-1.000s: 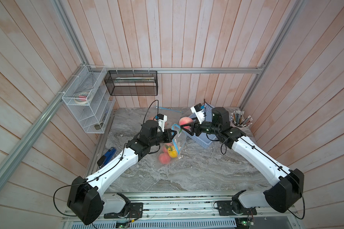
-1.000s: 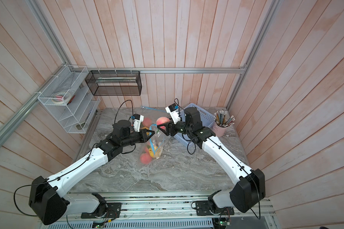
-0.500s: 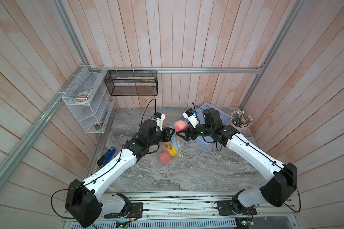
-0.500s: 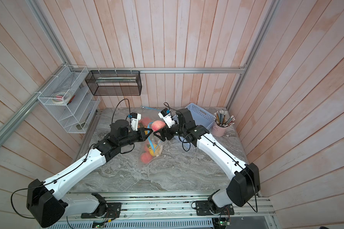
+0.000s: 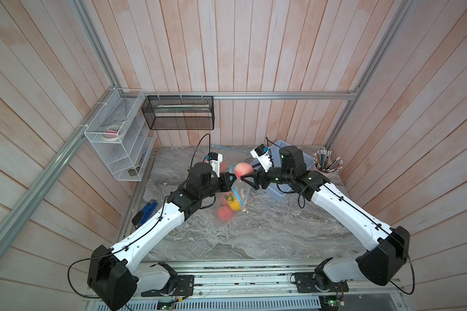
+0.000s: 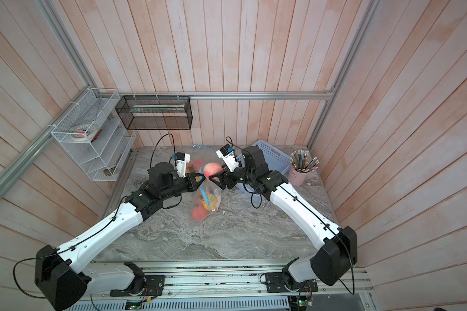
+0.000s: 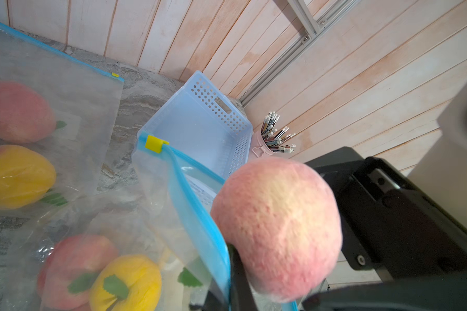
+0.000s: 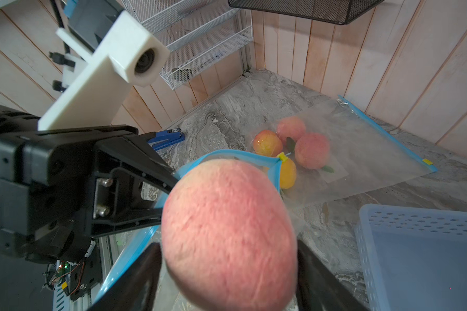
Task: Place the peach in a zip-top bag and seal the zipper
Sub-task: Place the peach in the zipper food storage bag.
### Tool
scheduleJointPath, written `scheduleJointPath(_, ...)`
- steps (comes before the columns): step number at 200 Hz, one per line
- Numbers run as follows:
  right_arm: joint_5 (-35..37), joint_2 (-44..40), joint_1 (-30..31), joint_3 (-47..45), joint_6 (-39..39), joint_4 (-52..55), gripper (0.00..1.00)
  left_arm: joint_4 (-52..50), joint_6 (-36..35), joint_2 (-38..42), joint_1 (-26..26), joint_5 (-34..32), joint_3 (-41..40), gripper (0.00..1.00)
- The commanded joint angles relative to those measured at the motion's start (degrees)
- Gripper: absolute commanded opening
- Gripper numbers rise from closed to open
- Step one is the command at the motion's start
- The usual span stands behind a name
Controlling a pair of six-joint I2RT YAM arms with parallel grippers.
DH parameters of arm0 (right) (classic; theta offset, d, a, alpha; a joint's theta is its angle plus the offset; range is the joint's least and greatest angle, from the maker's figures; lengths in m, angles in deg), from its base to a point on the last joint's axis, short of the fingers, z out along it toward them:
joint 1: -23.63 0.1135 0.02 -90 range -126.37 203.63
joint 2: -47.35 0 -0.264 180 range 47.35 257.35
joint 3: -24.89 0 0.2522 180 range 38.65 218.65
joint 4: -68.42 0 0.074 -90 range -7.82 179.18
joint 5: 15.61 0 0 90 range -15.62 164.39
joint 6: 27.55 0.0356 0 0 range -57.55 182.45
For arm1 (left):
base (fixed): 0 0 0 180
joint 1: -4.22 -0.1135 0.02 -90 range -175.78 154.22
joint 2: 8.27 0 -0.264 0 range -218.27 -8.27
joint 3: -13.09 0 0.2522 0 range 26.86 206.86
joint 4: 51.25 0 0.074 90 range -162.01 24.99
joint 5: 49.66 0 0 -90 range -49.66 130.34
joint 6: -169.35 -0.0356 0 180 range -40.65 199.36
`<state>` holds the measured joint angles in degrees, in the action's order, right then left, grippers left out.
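1. In both top views I've got the right gripper (image 5: 246,175) clamped on the round pink-and-cream peach (image 5: 243,169). It's held above the grey marble tabletop (image 5: 254,231), right at the mouth of the clear zip-top bag (image 5: 242,192) with the blue zipper strip. The left gripper (image 5: 232,177) is pinched together on that bag's rim. The bag hangs from it down to the table, with pink and yellow fruit in its bottom. The two grippers are almost tip to tip. Behind the right arm sits a pale blue perforated plastic basket (image 5: 277,192), with a pink cup of pencils (image 5: 326,165) beside it. A blue stapler (image 5: 146,212) lies by the left arm, well apart.
2. Left wrist now: the peach (image 7: 277,229) is big in frame, just beside the blue zipper strip (image 7: 189,210). The small yellow slider (image 7: 153,144) sits at the strip's far end. The right gripper's black body blocks only part of the view behind the peach. A second clear bag (image 7: 78,88) lies flat on the table with fruit in it.
3. Right wrist: the peach sits between the black fingers (image 8: 321,280), one pressed on each side. The blue rim curves open behind it. The left gripper's fingers hold the rim just beside the peach, crowding that side of the mouth. I can't tell whether the peach's underside is inside the rim yet.
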<state>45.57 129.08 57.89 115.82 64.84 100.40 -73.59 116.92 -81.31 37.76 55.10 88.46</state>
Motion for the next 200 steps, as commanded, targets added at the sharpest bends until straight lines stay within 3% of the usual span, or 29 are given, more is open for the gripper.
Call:
scheduleJointPath(1,1.5,-0.1,0.1,0.0,-0.2,-0.4,0.62,1.3,-1.3,0.1,0.2,0.7,-0.1,0.0)
scheduleJointPath(39,1.4,0.6,0.3,-1.0,-3.3,3.3,0.53,0.6,-0.8,0.3,0.1,-2.2,0.1,0.0)
scheduleJointPath(63,1.1,0.4,0.4,-1.4,-5.8,6.3,0.51,0.7,-0.1,0.9,-0.4,-4.0,-0.4,0.0)
scheduleJointPath(104,2.7,3.3,2.8,1.9,-9.5,11.3,0.51,3.5,0.6,0.7,-0.8,-1.3,-1.1,0.0)
scheduleJointPath(116,3.2,4.5,3.4,3.2,-10.1,12.4,0.55,4.1,0.6,0.5,-0.9,-0.7,-1.1,0.0)
scheduleJointPath(152,7.0,3.9,3.5,4.5,-8.2,10.5,0.79,2.8,0.7,1.0,-1.2,-2.9,-1.3,0.0)
scheduleJointPath(200,8.6,-2.6,0.6,-1.0,0.4,1.4,0.82,3.3,2.3,1.7,-2.2,-3.1,-2.5,0.0)
